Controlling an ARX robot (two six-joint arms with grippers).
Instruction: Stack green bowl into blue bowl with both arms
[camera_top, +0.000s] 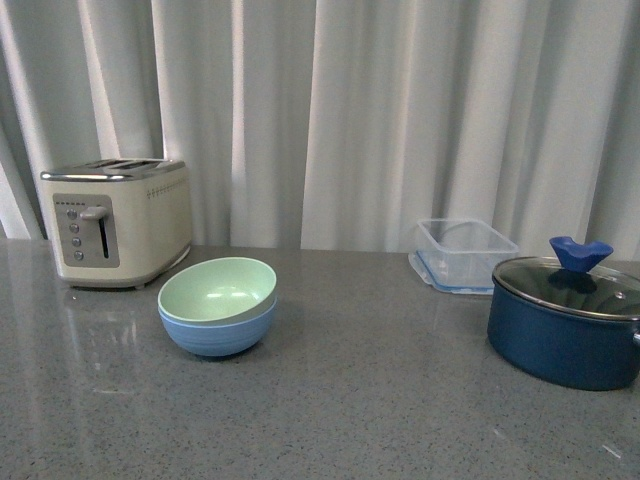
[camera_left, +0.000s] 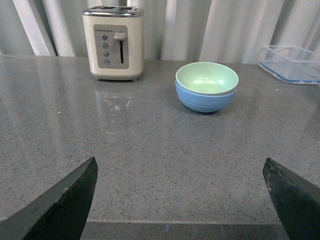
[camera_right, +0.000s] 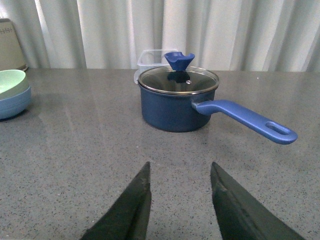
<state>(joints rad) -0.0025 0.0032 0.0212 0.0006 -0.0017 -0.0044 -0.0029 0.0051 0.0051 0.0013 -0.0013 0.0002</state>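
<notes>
The green bowl (camera_top: 218, 289) sits nested inside the blue bowl (camera_top: 216, 333), left of centre in the front view — beside the toaster (camera_top: 117, 222). Left gripper (camera_left: 180, 200) gapes wide, empty; right gripper (camera_right: 180, 200) — parted narrowly, holding nothing — faces the pot (camera_right: 177, 104).

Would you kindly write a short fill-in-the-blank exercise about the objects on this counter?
1. The pale mint-green bowl sits nested inside the ____ bowl.
2. The dark navy pot is covered by a ____ lid.
3. The cream toaster stands to the ____ of the bowls in the front view.

Missing words: light blue; glass; left
</notes>
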